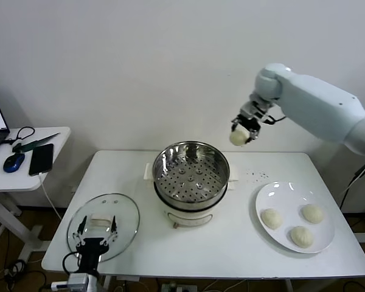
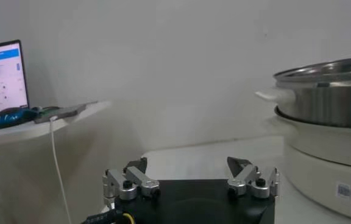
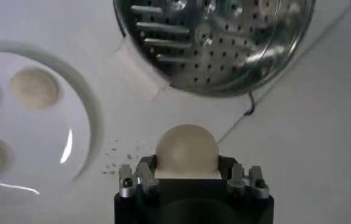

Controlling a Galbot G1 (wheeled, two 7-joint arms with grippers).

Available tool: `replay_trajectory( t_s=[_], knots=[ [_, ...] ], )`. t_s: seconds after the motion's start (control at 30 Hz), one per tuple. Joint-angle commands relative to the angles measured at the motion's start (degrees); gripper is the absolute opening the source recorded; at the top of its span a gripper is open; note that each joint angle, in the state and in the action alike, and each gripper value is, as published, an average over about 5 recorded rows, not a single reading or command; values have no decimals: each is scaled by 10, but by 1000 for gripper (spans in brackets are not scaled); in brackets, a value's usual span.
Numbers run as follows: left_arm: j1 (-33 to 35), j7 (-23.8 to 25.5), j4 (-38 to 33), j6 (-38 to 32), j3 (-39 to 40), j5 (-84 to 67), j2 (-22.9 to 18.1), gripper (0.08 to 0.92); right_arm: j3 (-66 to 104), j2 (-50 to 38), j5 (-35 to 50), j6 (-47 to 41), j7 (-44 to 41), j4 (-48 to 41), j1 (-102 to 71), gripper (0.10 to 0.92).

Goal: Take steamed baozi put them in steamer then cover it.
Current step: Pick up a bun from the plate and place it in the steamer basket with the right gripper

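above steamer [image 1: 191, 176], right gripper [image 1: 243, 129] clamps baozi [image 3: 186, 149].

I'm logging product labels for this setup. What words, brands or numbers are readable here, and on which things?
None can be read.
Small sticker on the steamer base: too blurred to read.
Laptop screen on the side desk: rows of text, too small to read.
The steamed baozi in the right gripper, the plate and the cover show no writing.
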Motion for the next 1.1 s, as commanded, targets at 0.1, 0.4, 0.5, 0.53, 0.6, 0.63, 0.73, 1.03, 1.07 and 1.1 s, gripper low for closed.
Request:
replay_trajectory(
  t_s=[0.1,0.4,0.5,0.53,0.6,0.63,0.73,1.03,1.07,1.1],
  knots=[
    [5,0,-3,0,-4,-3,7,823,14,126,-155,94,20,17,-31,662],
    [3,-4,-10,7,-5,-2,-3,823,53,165,-287,121,46,-12,-122,662],
    [3,-4,-11,8,-4,0,-6,823,54,168,-298,123,48,-20,-136,662],
    [3,-4,-11,8,-3,1,-6,823,54,168,-298,123,49,-24,-139,662],
    [3,-5,-11,8,-2,2,-7,823,53,168,-296,123,49,-32,-145,662],
    [3,-5,-11,9,-1,3,-8,823,52,168,-294,122,50,-36,-148,662],
    [0,-6,-12,10,1,7,-11,823,51,170,-286,120,50,-51,-155,662],
    [4,-7,-7,7,-2,7,-11,823,45,173,-254,116,51,-71,-156,669],
    [5,-8,-7,6,-4,5,-11,823,45,172,-252,116,53,-70,-156,674],
    [7,-9,-6,5,-5,4,-10,823,45,170,-253,116,54,-66,-157,687]
  ],
)
